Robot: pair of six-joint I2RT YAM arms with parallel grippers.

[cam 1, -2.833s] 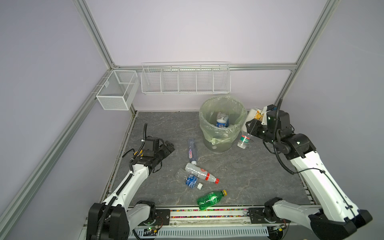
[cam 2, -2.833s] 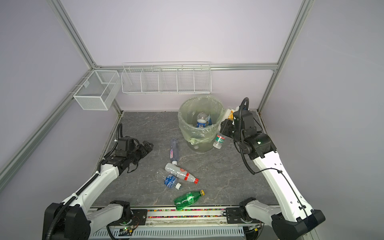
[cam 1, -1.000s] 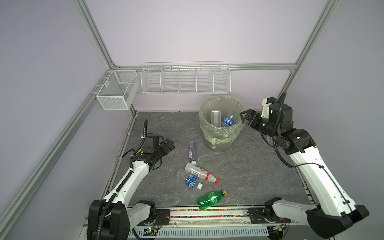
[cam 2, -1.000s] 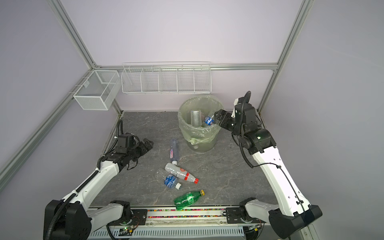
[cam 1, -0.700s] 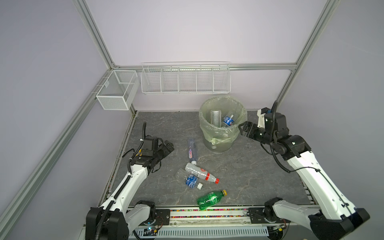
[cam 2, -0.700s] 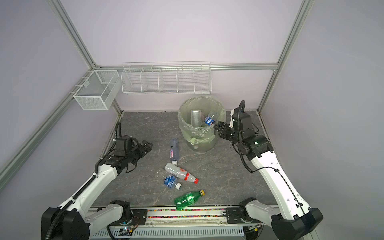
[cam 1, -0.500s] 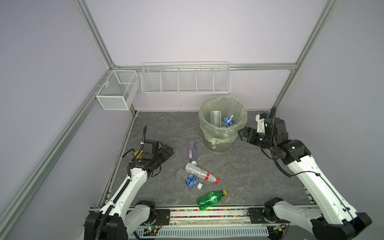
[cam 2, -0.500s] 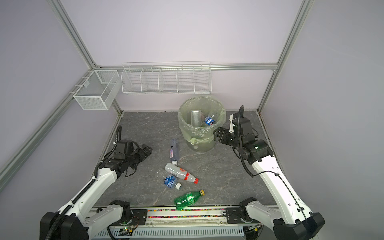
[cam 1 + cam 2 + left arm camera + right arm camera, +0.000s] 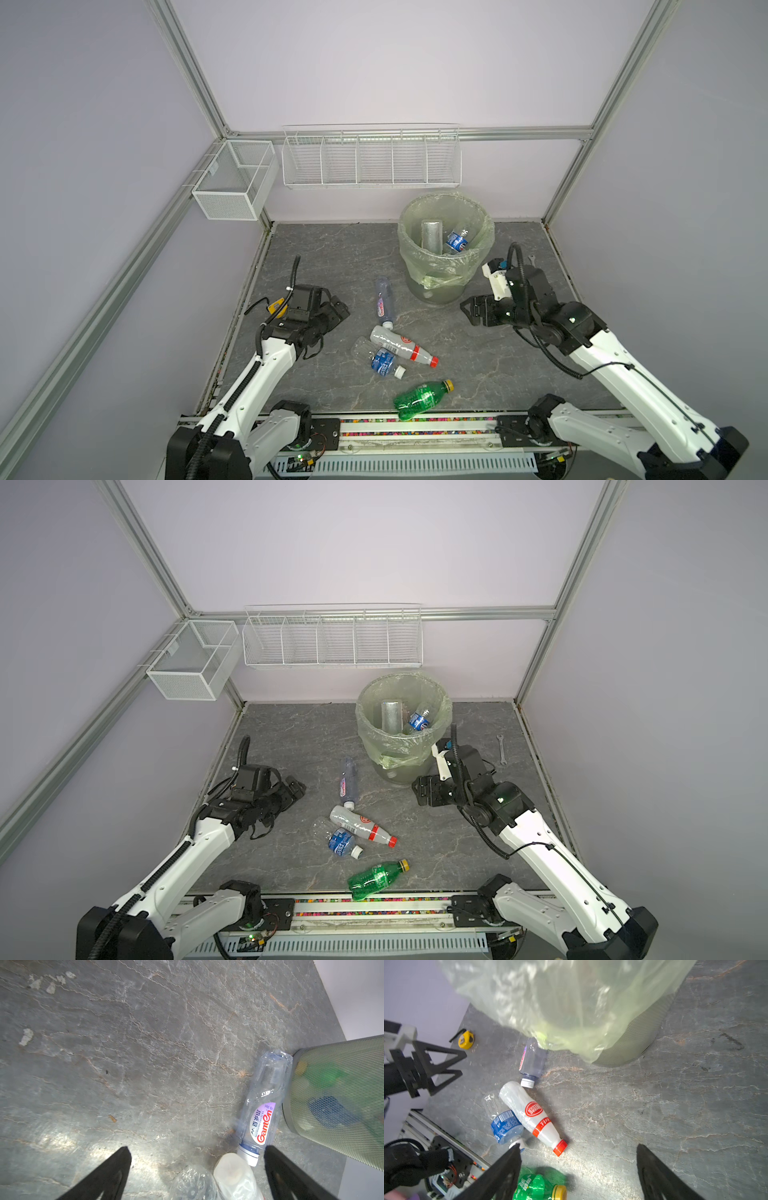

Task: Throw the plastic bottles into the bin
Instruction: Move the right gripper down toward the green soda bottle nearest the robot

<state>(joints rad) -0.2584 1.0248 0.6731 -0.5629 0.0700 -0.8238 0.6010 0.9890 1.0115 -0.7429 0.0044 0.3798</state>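
Four loose bottles, one bin, two baskets

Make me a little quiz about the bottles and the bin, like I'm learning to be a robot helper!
1. How many bottles lie on the table outside the bin?
2. True or false: the bin is empty.
3. What colour is the cap of the green bottle? A red, B yellow, C blue.

Key
1. Four: the green bottle, the red-capped white bottle, the purple-labelled clear bottle and the crushed blue-labelled bottle.
2. False: a bottle with a blue label lies inside.
3. B.
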